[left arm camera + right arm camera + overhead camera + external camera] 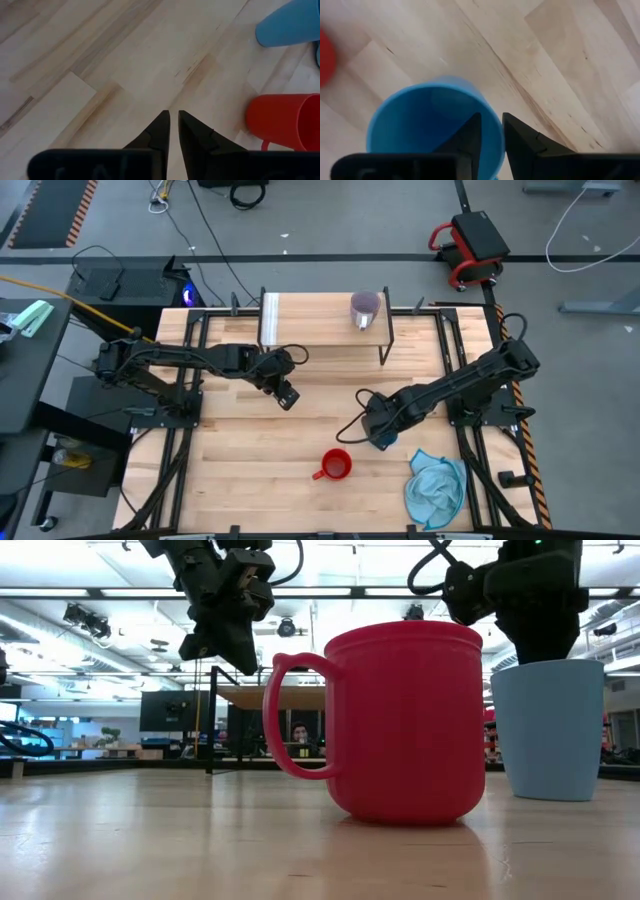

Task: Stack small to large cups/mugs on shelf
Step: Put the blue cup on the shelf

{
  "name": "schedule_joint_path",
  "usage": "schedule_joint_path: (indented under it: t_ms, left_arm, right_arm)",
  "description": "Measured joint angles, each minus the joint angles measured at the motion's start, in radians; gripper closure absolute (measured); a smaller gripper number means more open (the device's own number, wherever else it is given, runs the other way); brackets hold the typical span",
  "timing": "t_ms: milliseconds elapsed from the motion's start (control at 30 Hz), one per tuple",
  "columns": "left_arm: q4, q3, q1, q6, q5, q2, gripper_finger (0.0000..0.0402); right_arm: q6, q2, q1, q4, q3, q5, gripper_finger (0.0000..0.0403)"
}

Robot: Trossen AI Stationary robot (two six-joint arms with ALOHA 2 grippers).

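Big butcher-block table (250,430) under a lab with ceiling lights, and your shelf (320,320) sits along the far edge with the purple-grey mug (365,308) already standing on it. The red mug (335,465) is upright near the front edge, handle pointing toward the left arm's side. Your right gripper (491,131) is down at the light blue cup (432,122), one finger inside the rim and one outside, closing on the wall. That cup stands on the tabletop close to the light blue cloth (437,485). Your left gripper (173,129) hangs over bare wood mid-table with its fingers nearly together, holding nothing.
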Motion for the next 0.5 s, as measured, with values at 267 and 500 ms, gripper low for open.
schedule_joint_path:
  t_ms: [267,500]
  left_arm:
    - [-0.025,0.000,0.001,0.024,0.000,0.000,0.0361]
    - [-0.137,0.000,0.005,0.066,0.000,-0.014,0.0360]
  right_arm:
    - [0.002,-0.002,-0.021,-0.002,0.001,-0.029,0.0384]
    - [-0.060,-0.008,-0.066,0.002,0.002,-0.082,0.0393]
